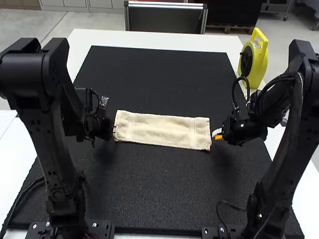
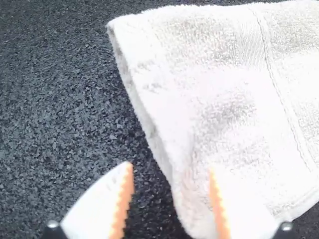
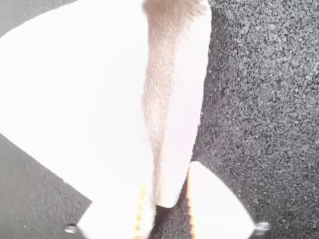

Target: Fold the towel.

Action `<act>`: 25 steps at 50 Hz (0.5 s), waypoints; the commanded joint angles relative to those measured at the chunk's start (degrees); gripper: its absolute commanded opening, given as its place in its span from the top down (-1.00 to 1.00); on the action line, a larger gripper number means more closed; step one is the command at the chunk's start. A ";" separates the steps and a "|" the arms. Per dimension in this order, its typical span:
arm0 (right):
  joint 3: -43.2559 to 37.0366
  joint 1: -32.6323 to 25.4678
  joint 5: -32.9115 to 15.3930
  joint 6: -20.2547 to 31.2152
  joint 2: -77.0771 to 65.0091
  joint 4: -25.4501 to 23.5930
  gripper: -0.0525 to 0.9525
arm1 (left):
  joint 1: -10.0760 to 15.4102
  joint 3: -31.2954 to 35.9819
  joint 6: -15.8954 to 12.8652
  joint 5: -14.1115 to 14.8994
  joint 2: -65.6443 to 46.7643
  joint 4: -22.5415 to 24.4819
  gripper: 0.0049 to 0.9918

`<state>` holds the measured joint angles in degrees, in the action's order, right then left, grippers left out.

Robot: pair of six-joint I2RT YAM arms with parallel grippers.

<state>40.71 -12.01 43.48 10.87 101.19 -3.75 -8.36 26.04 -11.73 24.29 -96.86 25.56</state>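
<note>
At the high view's centre, the cream towel (image 1: 162, 131) is folded into a strip, bordered by black mat (image 1: 154, 79); jaws are parted wide on the left gripper (image 1: 114, 131), narrower on the right gripper (image 1: 217, 134).

Open passage ran over the black mat (image 1: 154, 199), both beyond and in front of the towel (image 1: 162, 130). Left gripper (image 1: 113, 131) and right gripper (image 1: 217, 134) blocked its ends; a yellow reel (image 1: 260, 62) stood beside the mat's far right corner.
</note>
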 commanded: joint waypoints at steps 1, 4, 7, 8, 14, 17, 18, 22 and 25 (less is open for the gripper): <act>1.74 0.15 0.20 -1.73 0.59 0.32 0.03 | -0.60 0.94 -0.67 -1.44 -0.70 0.45 -0.12; 2.01 -0.12 0.20 -1.82 0.59 0.32 -0.22 | -0.69 0.94 -0.67 -1.53 -0.61 0.45 -0.50; 2.27 -0.21 0.20 -2.35 0.59 0.67 -0.48 | -0.60 0.94 -0.67 -1.62 -0.61 0.45 -0.70; 2.36 -0.21 0.20 -2.35 0.59 0.76 -0.54 | -0.69 0.94 -0.67 -1.62 -0.61 0.45 -0.75; 3.15 0.15 0.37 -2.17 0.59 1.11 -0.87 | -1.92 0.85 -0.58 -1.62 -0.26 0.37 -0.93; 3.50 0.32 0.46 -1.91 0.59 1.46 -0.90 | -2.89 0.94 -0.58 -1.53 -0.08 0.28 -0.94; 3.68 0.50 0.46 -1.91 0.59 1.64 -0.90 | -3.33 0.85 -0.84 -1.44 0.00 0.28 -0.94; 3.94 1.46 0.20 -2.00 0.94 2.43 -0.89 | -4.65 0.94 -1.55 -1.18 0.44 0.19 -0.94; 4.20 2.52 -0.24 -1.91 1.29 2.61 -0.89 | -5.35 0.94 -1.63 -1.18 1.15 0.10 -0.94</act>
<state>43.18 -11.42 43.40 9.23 101.19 -1.63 -12.43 26.04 -12.25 23.29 -96.86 25.54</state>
